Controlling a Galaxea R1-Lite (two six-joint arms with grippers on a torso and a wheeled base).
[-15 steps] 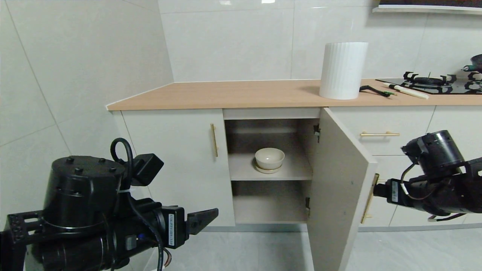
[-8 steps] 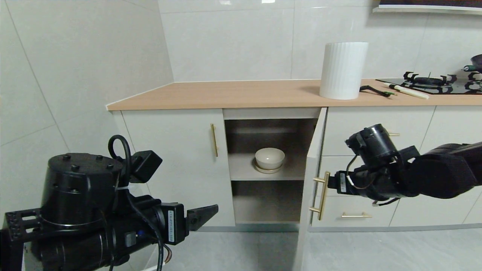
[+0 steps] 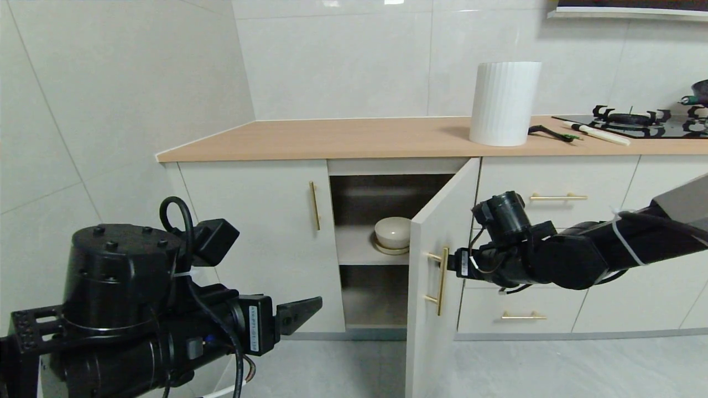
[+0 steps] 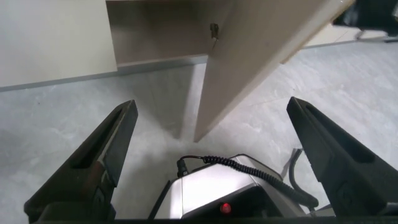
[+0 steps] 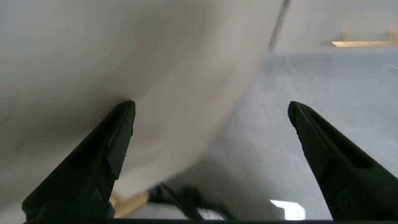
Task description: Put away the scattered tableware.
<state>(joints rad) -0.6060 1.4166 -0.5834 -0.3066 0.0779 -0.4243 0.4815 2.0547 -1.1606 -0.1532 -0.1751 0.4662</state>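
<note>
Beige ceramic bowl (image 3: 394, 232) sits on a matching shallow plate (image 3: 387, 250) on the shelf (image 3: 359, 251) behind the pale flat-panel cabinet door (image 3: 431, 331), which stands half shut. Stowing looks finished, so closing up seems the step in hand. Next, the door needs a steady push until it lies flush. Right gripper (image 3: 451, 264) rests at the door's slim brass bar handle (image 3: 441, 281), apparently touching it, fingers spread wide and clasping nothing. Left gripper (image 4: 211, 106) hangs low, well apart from the door, also wide and empty.
</note>
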